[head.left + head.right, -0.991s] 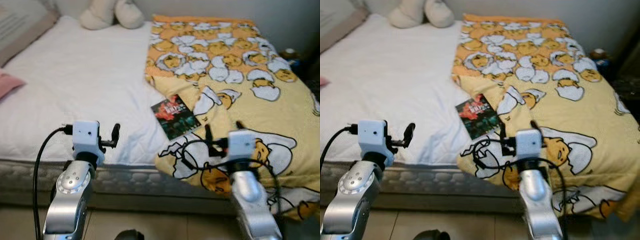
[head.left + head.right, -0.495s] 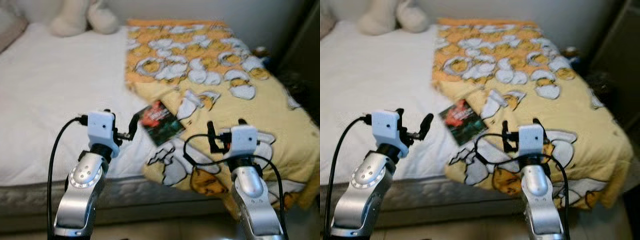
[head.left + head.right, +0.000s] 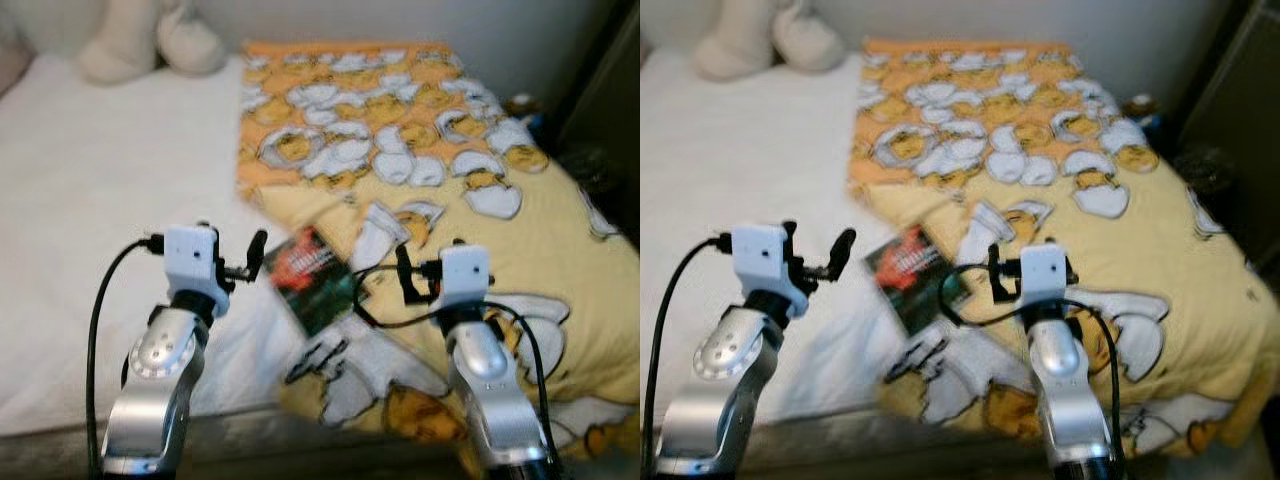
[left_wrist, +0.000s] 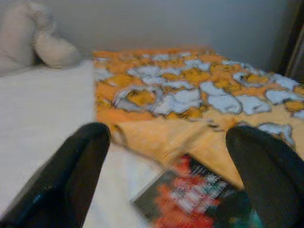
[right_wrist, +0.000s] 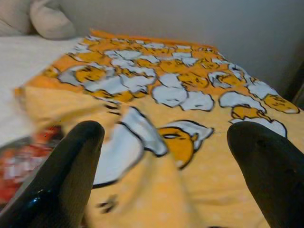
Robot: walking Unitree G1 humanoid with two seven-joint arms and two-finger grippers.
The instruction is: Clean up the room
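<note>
1. L hand (image 4: 166,180) up over the bed (image 3: 90,200) edge, fingers spread wide, nothing in it.
2. R hand (image 5: 161,175) above the blanket (image 3: 420,150), also spread, empty.
3. Book (image 3: 312,280) lies flat on the bed, betw. the two hands, tucked against the blanket's edge.
4. Plush (image 3: 150,40) at the head of the bed, well away.
</note>
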